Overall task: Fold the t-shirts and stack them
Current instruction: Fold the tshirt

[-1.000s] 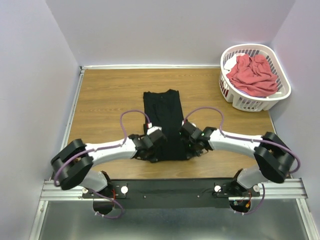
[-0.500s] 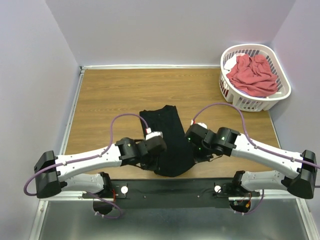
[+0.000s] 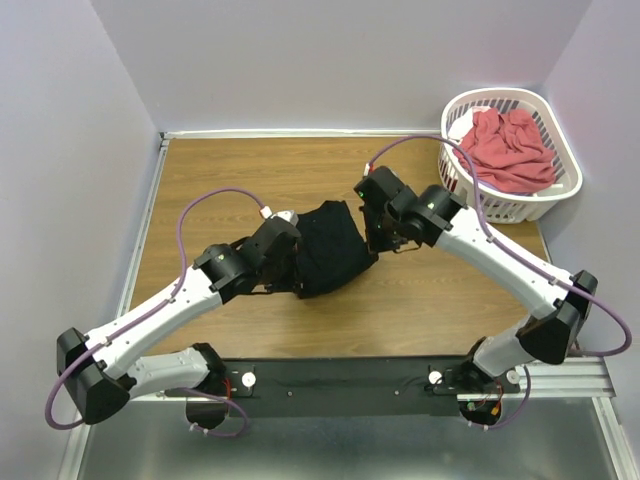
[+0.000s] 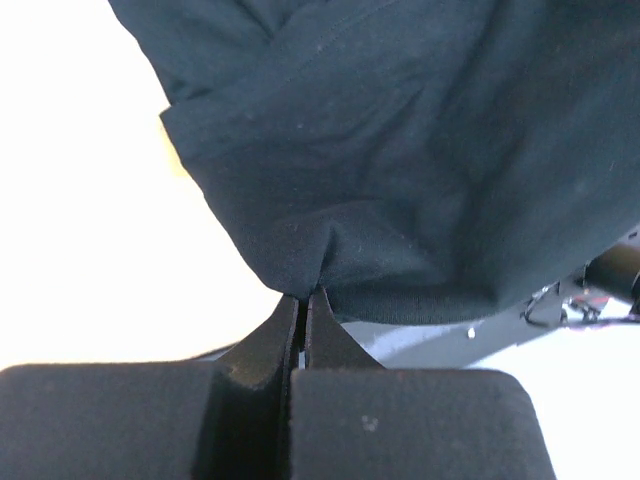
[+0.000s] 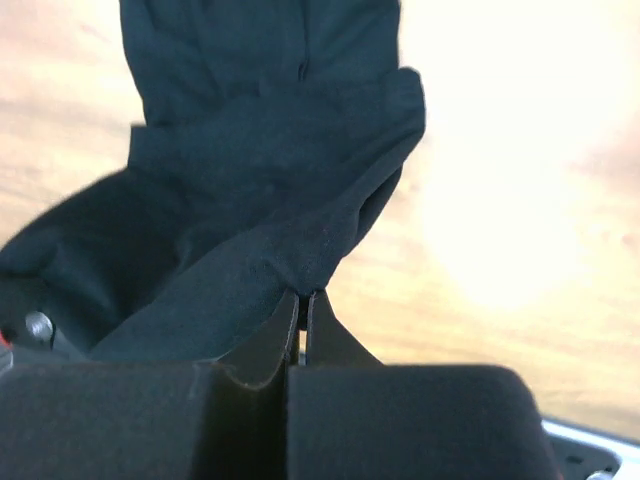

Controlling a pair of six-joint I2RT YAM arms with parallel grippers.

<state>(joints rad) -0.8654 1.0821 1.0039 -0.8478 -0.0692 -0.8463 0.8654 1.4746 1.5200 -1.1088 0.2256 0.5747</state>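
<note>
Folding black t-shirt (image 3: pixel 325 258) in half: your left gripper (image 4: pixel 303 300) & right gripper (image 5: pixel 303 297) jaws are pinching its raised hem; next prob. laying it evenly on far end.

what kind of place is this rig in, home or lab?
Looks like a lab test cell, not a home: a wooden table boxed in by blank pale walls, a left arm and right arm bolted to a metal rail, and a white laundry basket holding a coral-red t-shirt.
</note>
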